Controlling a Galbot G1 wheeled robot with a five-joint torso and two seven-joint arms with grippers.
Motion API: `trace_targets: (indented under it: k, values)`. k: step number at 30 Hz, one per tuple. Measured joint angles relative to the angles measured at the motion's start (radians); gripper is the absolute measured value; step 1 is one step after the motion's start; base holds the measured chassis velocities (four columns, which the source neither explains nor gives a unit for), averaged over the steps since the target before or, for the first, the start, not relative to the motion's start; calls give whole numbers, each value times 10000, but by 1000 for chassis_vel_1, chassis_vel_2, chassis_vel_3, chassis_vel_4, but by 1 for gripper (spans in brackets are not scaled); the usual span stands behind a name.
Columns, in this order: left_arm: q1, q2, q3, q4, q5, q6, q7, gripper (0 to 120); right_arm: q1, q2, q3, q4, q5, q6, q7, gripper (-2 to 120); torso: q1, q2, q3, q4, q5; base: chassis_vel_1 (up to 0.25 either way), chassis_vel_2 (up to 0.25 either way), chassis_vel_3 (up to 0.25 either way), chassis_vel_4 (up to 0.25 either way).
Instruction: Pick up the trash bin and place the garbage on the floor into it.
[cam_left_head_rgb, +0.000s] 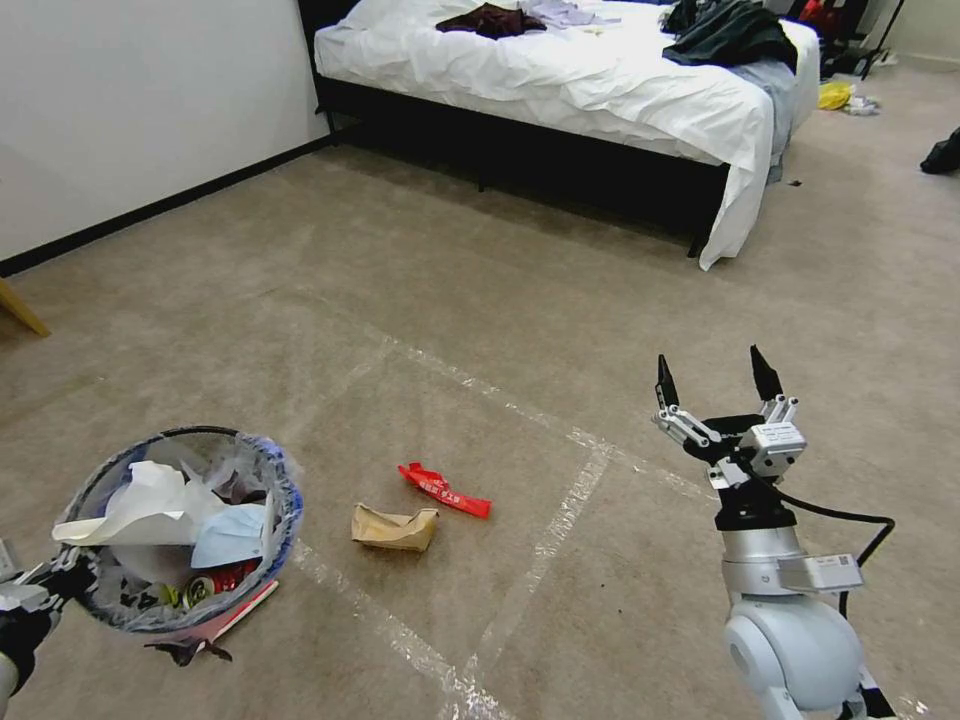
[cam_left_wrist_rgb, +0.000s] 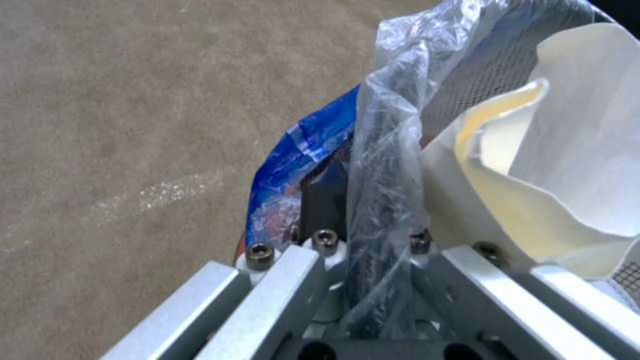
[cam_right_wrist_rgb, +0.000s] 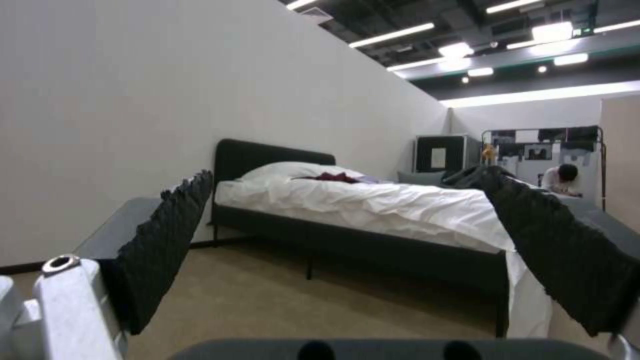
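Lining taped carpet (cam_left_head_rgb: 480, 330), bed (cam_left_head_rgb: 560, 90) beyond

left pincer (cam_left_wrist_rgb: 373, 260) seemingly clamping trash bin (cam_left_wrist_rgb: 480, 75) liner, carpet (cam_left_wrist_rgb: 120, 125)

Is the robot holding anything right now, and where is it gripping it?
The left gripper holds the trash bin by its rim, pinching the plastic liner there. The right gripper is open and holds nothing.

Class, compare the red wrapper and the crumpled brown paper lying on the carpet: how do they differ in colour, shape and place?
The red wrapper is bright red; the brown paper is tan. The red wrapper is a long, thin, flat strip; the brown paper is a squat, crumpled wad. The brown paper lies closer to the trash bin. Both lie loose on the floor.
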Motion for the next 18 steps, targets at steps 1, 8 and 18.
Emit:
trace_targets:
  k: [1, 8, 18]
  values:
    - [-11, 13, 0, 20, 4, 0, 0, 1, 29, -16, -23, -5, 16, -22, -4, 100, 0, 0, 0, 0, -1, 0, 0, 0, 0]
    - [-74, 93, 0, 43, -15, 0, -41, 1, 63, -30, -78, -47, 26, -120, -20, 100, 0, 0, 0, 0, 0, 0, 0, 0, 0]
    - [-86, 133, -51, 73, -69, 12, -72, 1, 230, -97, -168, -76, 128, -237, -164, 100, 0, 0, 0, 0, 0, 0, 0, 0, 0]
